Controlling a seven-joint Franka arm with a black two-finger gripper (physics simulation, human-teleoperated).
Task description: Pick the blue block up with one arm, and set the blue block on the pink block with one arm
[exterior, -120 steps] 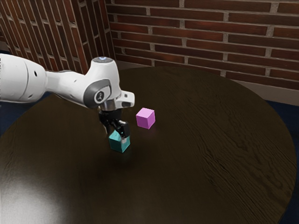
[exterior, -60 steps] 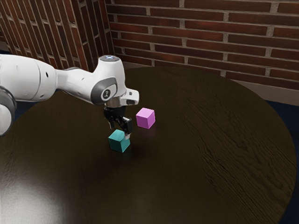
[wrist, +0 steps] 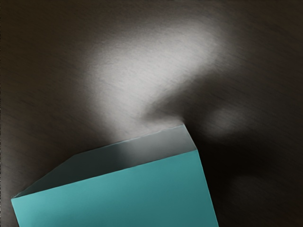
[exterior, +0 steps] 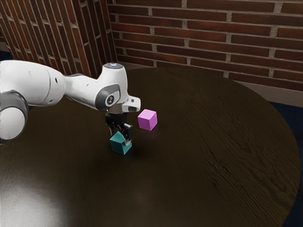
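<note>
You have one arm [exterior: 71,90] with one black gripper [exterior: 122,135], two blocks and one table [exterior: 213,142] in front of you. The blue block [exterior: 119,145], more teal than blue, sits on the tabletop directly under the gripper, which is low over its top and far side. From the exterior view you cannot tell whether the gripper is open or closed on it. The single pink block [exterior: 147,119] stands near the blue one, toward the exterior view's right and a little farther back, with a gap between them. The gripper covers part of the blue block's top face. In the wrist view that block [wrist: 123,194] is cut off by the frame edge, with one flat teal face and a shaded face behind it. The arm runs out of the exterior view's left edge. Both blocks are plain, sharp-edged matte cubes. The table is round, of dark wood with visible grain and a pale sheen. The arm's shells are smooth white, and red brick walls [exterior: 203,33] stand behind.
</note>
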